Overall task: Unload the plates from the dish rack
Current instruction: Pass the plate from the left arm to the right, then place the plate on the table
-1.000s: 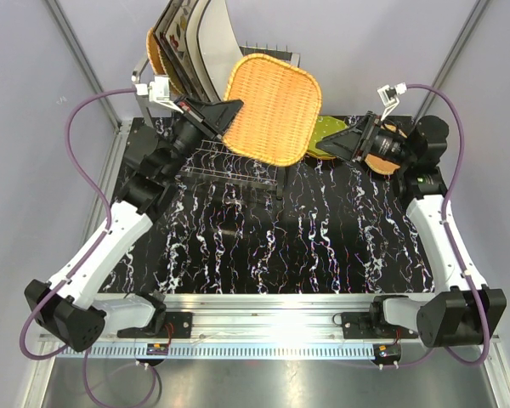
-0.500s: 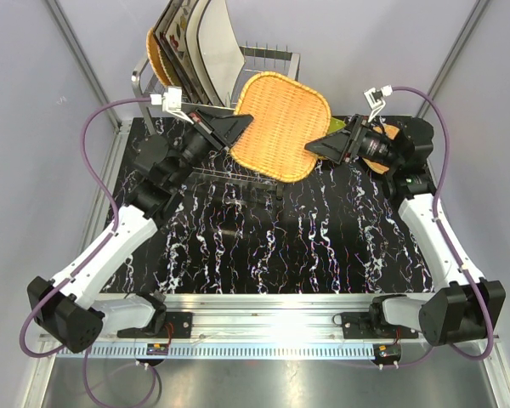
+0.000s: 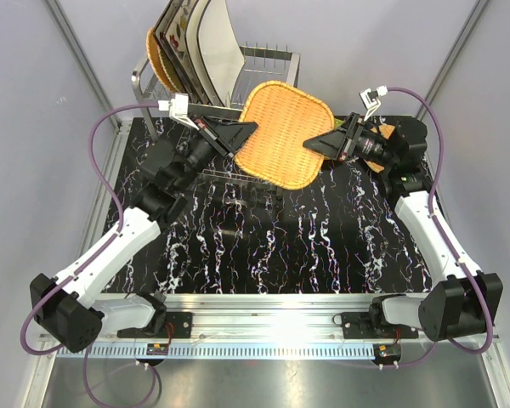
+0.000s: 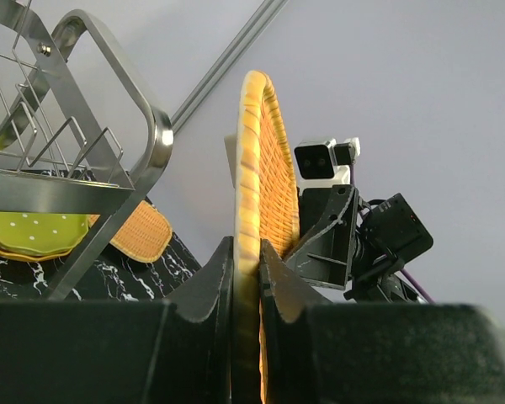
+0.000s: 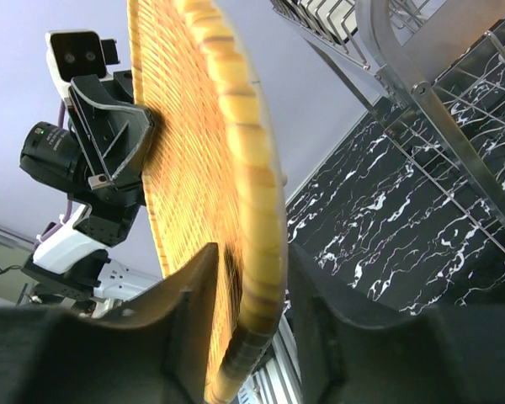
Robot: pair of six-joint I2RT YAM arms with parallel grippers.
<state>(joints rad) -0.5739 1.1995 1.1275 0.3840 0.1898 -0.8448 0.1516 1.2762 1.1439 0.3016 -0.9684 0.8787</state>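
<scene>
My two arms stretch inward above the desk [image 3: 323,246], meeting at the wicker plate [image 3: 282,127] held aloft before the rack [image 3: 272,58]. Left tool [image 3: 250,128] grasps its left rim; right tool [image 3: 310,144] straddles the opposite rim; I cannot tell if it grips.

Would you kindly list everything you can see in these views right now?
Large orange woven wicker plate: one, orange, in the air between both grippers.
Square cream flowered plates: several, cream, upright in the rack's top.
Racked wicker plate: one, orange, leftmost in the rack.
Round green dotted plate: at least one, green, on the table beside the rack.
Small wicker plate: one, orange, next to the green one.
Steel wire dish rack: one, silver, far edge.
Black marbled table: one.
Left gripper: black, clamped on the held plate's rim.
Right gripper: black, fingers around the opposite rim.
</scene>
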